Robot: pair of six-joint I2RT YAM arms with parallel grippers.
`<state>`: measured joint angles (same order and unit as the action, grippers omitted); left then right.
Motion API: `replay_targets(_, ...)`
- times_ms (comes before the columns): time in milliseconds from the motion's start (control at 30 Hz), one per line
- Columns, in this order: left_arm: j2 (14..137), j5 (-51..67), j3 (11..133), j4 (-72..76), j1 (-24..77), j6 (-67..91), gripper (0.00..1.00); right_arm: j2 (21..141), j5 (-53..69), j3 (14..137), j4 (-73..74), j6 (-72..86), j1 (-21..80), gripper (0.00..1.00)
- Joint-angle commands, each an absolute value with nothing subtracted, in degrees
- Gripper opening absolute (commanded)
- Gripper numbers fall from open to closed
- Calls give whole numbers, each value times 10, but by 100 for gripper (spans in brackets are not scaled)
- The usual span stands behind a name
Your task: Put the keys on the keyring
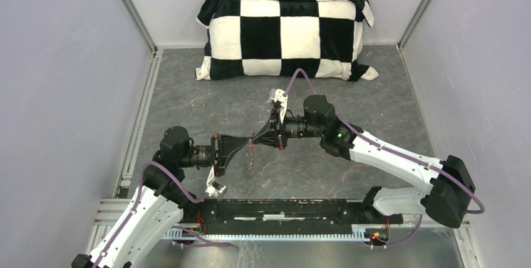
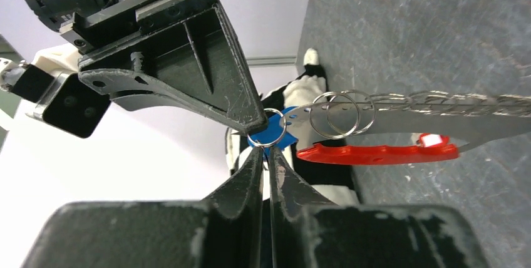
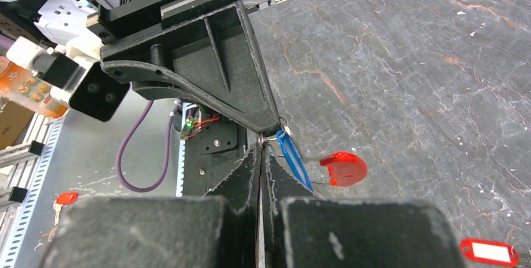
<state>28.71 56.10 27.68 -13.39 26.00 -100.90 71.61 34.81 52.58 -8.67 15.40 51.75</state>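
Observation:
My two grippers meet tip to tip above the middle of the table. The left gripper (image 1: pixel 247 139) (image 2: pixel 269 150) is shut on the bottom of a small silver keyring (image 2: pixel 266 129). A blue tag (image 2: pixel 283 131) (image 3: pixel 294 161), a red tag (image 2: pixel 379 153) (image 3: pixel 343 168), several loose silver rings (image 2: pixel 341 113) and a long silver key (image 2: pixel 438 116) hang from the keyring. The right gripper (image 1: pixel 257 136) (image 3: pixel 263 146) is shut on the same keyring. The bunch (image 1: pixel 252 157) hangs well above the table.
A black-and-white checked pillow (image 1: pixel 285 35) lies at the back. A red-and-white tag (image 3: pixel 490 250) lies on the grey table to the right. A small red tag (image 3: pixel 62 198) lies on the metal rail by the arm bases. Walls close the left, right and back.

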Motion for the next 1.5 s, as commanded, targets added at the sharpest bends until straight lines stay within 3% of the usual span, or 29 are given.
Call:
replay_targets(0,297,623,340,-253,260,-988,16,697,333,532,-125,150,519,0)
replay_targets(233,319,668,388,-343,260,-947,34,696,344,560,-50,92,519,0)
replay_targets(467,347,625,421,-341,260,-835,54,701,387,595,42,34,519,0)
replay_targets(633,390,606,424,-305,260,-744,59,709,444,603,52,32,520,0)
replay_targets(800,432,674,449,-321,261,-721,63,721,478,609,52,40,519,0)
replay_targets(900,451,695,462,-321,260,-711,59,729,481,621,64,35,519,0)
replay_targets(1133,455,708,466,-365,260,-751,32,733,473,626,69,32,519,0)
replay_targets(1367,446,689,461,-384,260,-771,23,732,450,634,80,28,520,0)
replay_targets(1467,442,680,460,-385,260,-783,15,732,436,636,86,26,518,0)
